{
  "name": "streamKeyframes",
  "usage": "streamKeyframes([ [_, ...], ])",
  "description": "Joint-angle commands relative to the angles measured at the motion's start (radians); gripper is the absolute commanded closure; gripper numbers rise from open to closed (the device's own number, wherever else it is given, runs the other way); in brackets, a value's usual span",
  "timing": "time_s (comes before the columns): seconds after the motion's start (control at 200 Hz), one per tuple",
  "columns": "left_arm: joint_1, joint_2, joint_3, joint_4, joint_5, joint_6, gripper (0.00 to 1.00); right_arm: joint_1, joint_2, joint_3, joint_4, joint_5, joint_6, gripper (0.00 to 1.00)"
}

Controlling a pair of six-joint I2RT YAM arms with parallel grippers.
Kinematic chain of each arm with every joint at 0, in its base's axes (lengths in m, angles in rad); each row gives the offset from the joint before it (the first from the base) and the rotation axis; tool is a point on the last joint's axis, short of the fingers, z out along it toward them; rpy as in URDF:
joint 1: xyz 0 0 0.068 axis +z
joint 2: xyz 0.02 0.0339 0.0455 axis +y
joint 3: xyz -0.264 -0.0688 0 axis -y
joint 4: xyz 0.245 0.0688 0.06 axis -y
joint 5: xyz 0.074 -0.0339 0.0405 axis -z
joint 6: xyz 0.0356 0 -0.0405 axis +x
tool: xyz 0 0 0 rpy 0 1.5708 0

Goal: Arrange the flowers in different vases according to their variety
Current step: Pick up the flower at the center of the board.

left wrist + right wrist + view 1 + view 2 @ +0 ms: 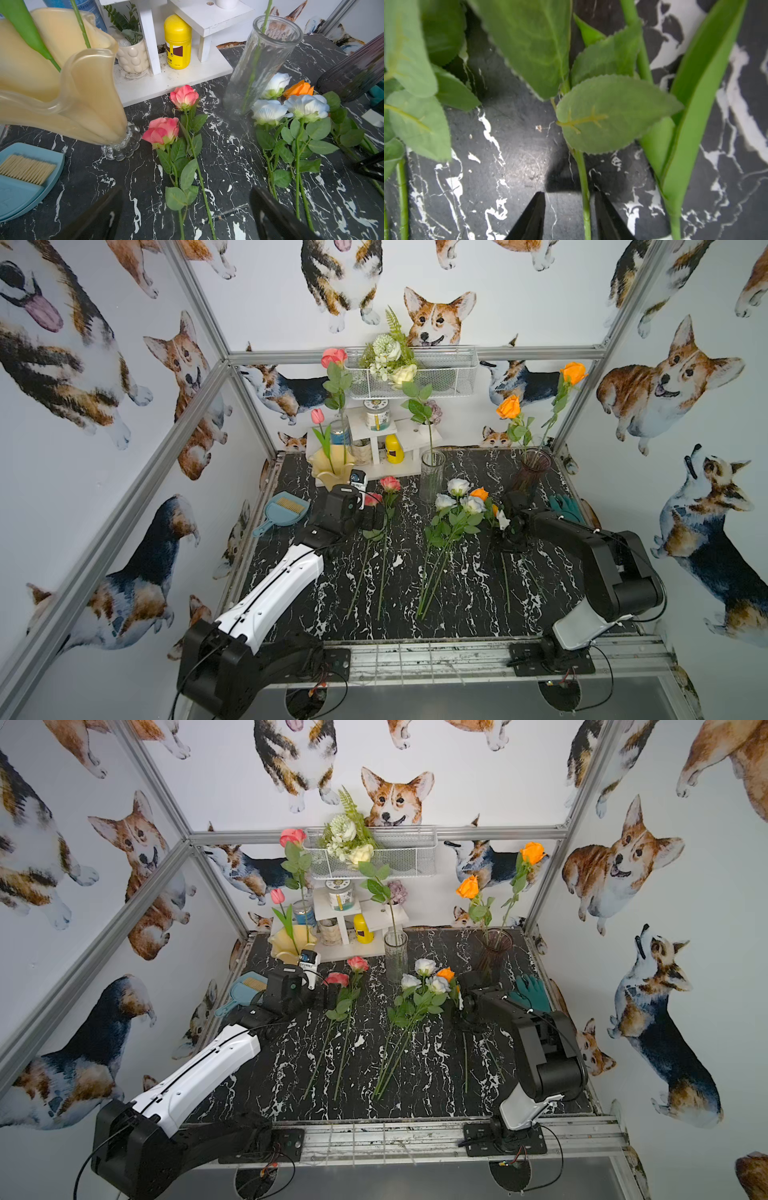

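stem pick, right side. right gripper [569,193] is down at the table [469,605], jaws apart and straddling the bare stem [585,199] of the orange rose [479,493], which lies flat there. the stem sits close against one finger with a clear gap to the other, so nothing is clamped yet. left gripper [187,190] hangs spread wide above the two pink roses [164,131], holding nothing.

handling, my read: artificial flower, very light, so weight is no issue. stem looks thin, round and smooth, probably plastic. it is likely to roll or twist between flat pads, and on the hard marble there is little clearance under it. the head is the heavy end, so a long stem held at one spot will probably swing and droop toward the bloom. leaves look like soft cloth and are no use as a hold. the serrated leaf [612,116] just above the jaws would crumple and slip.

best hold: the bare stretch just below the lowest leaf, where the jaws stand now. that keeps the long lower stem free to enter a vase mouth first. squeeze square across the stem, firmly.

watch: a broad strap leaf [691,108] from a neighbouring flower lies just beside and could get dragged along.

destination, judged by colour: purple vase [534,470] at the back, with two standing orange roses [509,407] already in it. it is tall glass and could tip if the stem end knocks the rim.
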Motion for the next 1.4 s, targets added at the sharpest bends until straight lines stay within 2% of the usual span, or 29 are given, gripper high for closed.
streamKeyframes([
  [0.0, 0.001, 0.002, 0.010, -0.003, 0.002, 0.007, 0.00, 0.000, 0.024, 0.026, -0.041, 0.014, -0.014, 0.63],
  [0.18, 0.001, 0.005, 0.013, -0.013, -0.001, 0.007, 0.00, 0.004, 0.054, 0.029, -0.057, 0.016, -0.027, 0.71],
  [0.49, 0.001, 0.012, 0.019, -0.022, -0.001, 0.006, 0.00, 0.022, 0.073, 0.004, -0.033, -0.004, -0.034, 1.00],
  [0.841, 0.001, 0.033, 0.023, -0.038, -0.006, 0.003, 0.00, 0.038, -0.053, 0.025, 0.003, -0.015, -0.005, 1.00],
  [1.151, 0.000, 0.066, 0.029, -0.056, 0.013, -0.009, 0.00, 0.040, -0.196, 0.042, -0.001, 0.035, 0.031, 1.00],
  [1.396, 0.000, 0.089, 0.029, -0.070, 0.072, -0.040, 0.00, 0.041, -0.392, 0.022, 0.067, 0.062, 0.022, 1.00],
])
